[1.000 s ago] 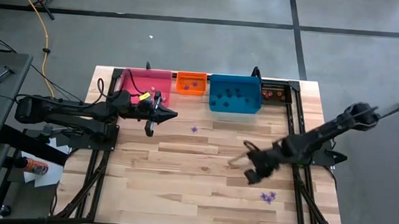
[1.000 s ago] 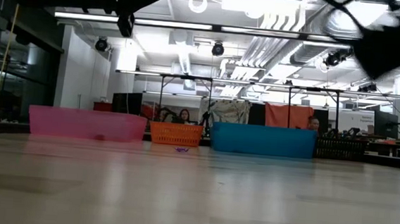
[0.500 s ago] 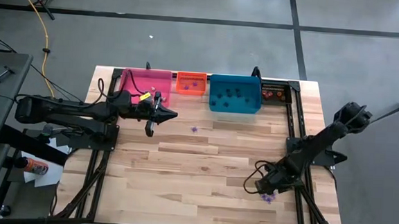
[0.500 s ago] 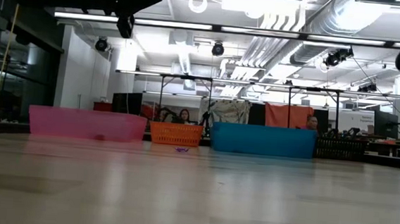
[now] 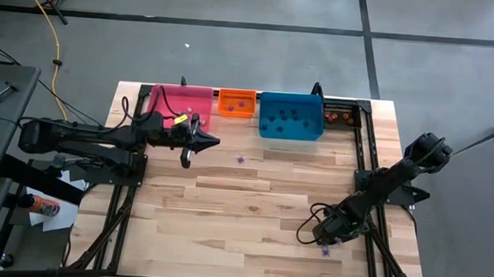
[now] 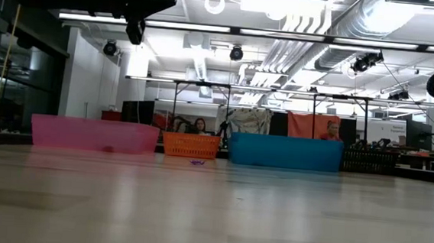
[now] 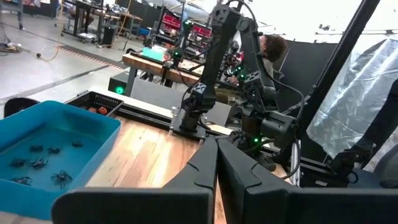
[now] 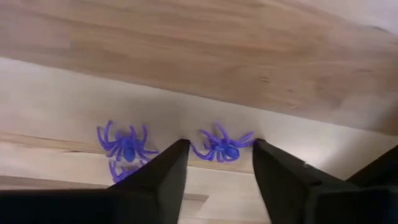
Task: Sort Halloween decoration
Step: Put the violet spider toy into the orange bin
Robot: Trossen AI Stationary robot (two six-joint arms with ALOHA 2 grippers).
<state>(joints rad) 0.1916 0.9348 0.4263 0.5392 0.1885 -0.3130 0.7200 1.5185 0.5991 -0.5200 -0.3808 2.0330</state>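
Right wrist view shows the right claw (image 8: 217, 171) low at the bench's (image 5: 225, 214) near right, fingers apart around one purple spider (image 8: 222, 148), two more spiders just left. Farther off, the left claw (image 5: 187, 158) hangs near the pink bin (image 5: 159, 99), seemingly closed and empty.

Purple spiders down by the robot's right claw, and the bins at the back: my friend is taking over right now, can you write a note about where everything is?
Right gripper: open, low over the table's near right part, fingers either side of one purple spider; two more spiders lie just beside.
Left gripper: shut, empty, waiting in front of the pink bin.
Done: black spiders are in the blue bin.
Left: these three spiders, plus one lone purple trinket mid-table.
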